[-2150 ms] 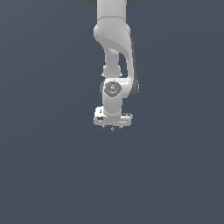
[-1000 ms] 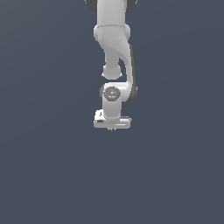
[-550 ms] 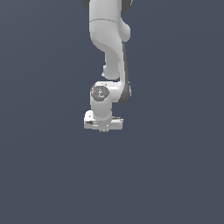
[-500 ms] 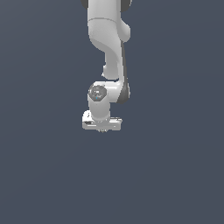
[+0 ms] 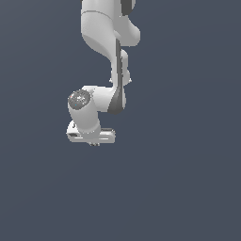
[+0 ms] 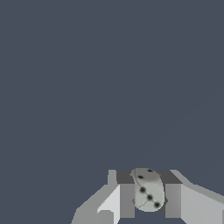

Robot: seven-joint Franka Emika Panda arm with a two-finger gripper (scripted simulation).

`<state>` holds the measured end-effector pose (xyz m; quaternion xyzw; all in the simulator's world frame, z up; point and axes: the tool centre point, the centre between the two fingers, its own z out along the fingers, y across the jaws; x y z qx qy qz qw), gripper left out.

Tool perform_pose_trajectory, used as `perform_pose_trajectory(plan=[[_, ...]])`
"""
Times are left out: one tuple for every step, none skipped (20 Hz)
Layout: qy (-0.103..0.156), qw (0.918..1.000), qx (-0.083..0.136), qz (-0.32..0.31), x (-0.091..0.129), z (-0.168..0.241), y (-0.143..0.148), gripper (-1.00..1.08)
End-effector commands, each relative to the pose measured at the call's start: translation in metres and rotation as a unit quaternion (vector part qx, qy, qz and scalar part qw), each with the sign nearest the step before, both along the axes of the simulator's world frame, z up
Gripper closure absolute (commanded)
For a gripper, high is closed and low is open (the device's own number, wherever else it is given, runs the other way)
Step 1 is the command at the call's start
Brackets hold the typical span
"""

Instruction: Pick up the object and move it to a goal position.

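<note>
From the exterior view I saw the arm (image 5: 106,42) coming down out of the top of frame, bent at the wrist, with the gripper (image 5: 93,142) pointing down, a bit toward the exterior view's left of centre. Background was uniform dark grey-blue; I could not make out a surface edge or any contact line under the gripper.

In that view the fingers were just small nubs under the white hand body. Too small there to read the gap or to pick out the object.

Wrist view was clearer. The gripper (image 6: 149,199) had 2 grey fingers (image 6: 127,199) standing close together with the object (image 6: 148,189) clamped between them. Both fingers touched its sides, so the fingers were narrowed down onto it, not fully closed. The object was pale grey, rounded, with dark dots on it; I counted roughly 4 or 5 dots, looked like a rounded die. It filled the whole gap between the fingers.

So the object was in the grip, at the fingertips, below the hand. Whether it was lifted off anything I could not tell: nothing but flat grey showed behind it in either view.
</note>
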<state>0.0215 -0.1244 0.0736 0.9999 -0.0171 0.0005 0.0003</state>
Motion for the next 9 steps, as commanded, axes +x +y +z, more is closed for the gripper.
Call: perform_pose_trajectory(plan=[[0.000, 1.0000, 0.000, 0.001, 0.006, 0.005, -0.010, 1.08], [0.000, 1.0000, 0.000, 0.001, 0.008, 0.006, -0.013, 1.08], [0.000, 1.0000, 0.000, 0.001, 0.009, 0.008, -0.015, 1.08], [0.000, 1.0000, 0.000, 0.001, 0.010, 0.009, -0.017, 1.08], [0.000, 1.0000, 0.000, 0.001, 0.011, 0.009, -0.018, 1.08], [0.000, 1.0000, 0.000, 0.001, 0.012, 0.010, -0.019, 1.08], [0.000, 1.0000, 0.000, 0.001, 0.013, 0.010, -0.020, 1.08], [0.000, 1.0000, 0.000, 0.001, 0.013, 0.010, -0.020, 1.08], [0.000, 1.0000, 0.000, 0.001, 0.013, 0.010, -0.021, 1.08]])
